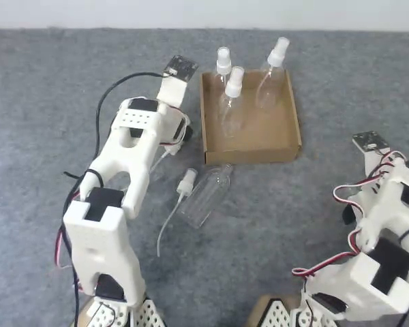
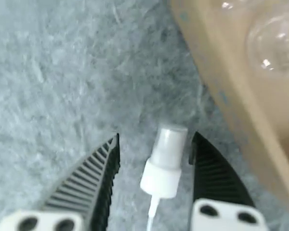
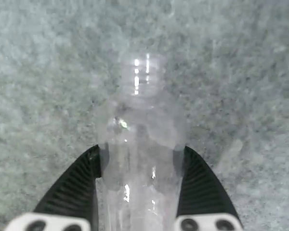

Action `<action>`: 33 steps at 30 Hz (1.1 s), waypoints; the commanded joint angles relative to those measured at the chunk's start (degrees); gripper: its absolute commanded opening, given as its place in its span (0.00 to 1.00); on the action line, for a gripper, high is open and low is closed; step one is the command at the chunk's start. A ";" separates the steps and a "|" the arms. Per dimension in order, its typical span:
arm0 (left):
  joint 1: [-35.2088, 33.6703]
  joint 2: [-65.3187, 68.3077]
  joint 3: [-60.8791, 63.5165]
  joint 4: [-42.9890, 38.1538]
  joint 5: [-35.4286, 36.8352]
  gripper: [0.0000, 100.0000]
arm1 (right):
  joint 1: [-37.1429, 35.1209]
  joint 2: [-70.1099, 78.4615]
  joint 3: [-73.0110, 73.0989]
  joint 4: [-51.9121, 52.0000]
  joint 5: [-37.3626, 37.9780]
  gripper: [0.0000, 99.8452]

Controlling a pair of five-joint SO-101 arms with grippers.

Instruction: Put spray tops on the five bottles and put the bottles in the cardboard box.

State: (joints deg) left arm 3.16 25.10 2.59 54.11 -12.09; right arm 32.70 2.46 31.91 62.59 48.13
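Note:
My left gripper point(image 2: 155, 139) is open low over the grey carpet beside the cardboard box point(image 2: 231, 96). A white spray top point(image 2: 163, 163) lies between its fingers, close to one of them, tube pointing back toward the wrist. My right gripper point(image 3: 140, 153) is shut on a clear uncapped bottle point(image 3: 139, 130), neck pointing away from the wrist. Another uncapped bottle point(image 1: 208, 194) lies on the carpet in front of the cardboard box point(image 1: 208, 129), with a second spray top point(image 1: 186, 182) beside its neck. Three bottles with spray tops point(image 1: 232, 102) lie in the box.
The left arm point(image 1: 133, 157) stretches along the box's left side. The right arm point(image 1: 385, 231) is folded at the near right. Bare grey carpet lies between the arms and to the far left.

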 commanded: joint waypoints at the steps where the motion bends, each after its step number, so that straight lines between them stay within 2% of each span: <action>1: 0.70 -0.88 -2.24 -0.88 -0.70 0.21 | 0.75 0.84 -1.85 -1.45 0.62 0.03; 8: 0.79 5.80 -4.70 -0.79 -2.64 0.21 | 0.66 0.84 -1.85 -1.54 0.62 0.03; 14: 0.53 5.80 -7.08 3.08 -2.73 0.02 | 0.75 0.57 -1.85 -1.36 0.62 0.04; 17: 0.44 3.87 -7.16 6.24 -2.55 0.01 | 0.75 0.57 -1.85 -1.36 0.62 0.04; 23: 0.44 -4.48 -7.08 12.84 1.93 0.01 | 0.75 0.40 -1.85 -1.10 0.62 0.04; 28: 0.44 -14.42 -5.85 20.92 9.32 0.01 | 0.57 0.31 -2.20 -1.27 0.18 0.04; 33: 0.53 -28.66 7.60 19.34 13.80 0.01 | 0.66 0.31 -5.54 -1.36 -6.51 0.04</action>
State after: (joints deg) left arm 3.78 7.25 3.56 74.59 -0.92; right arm 32.70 2.64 31.21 62.59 47.08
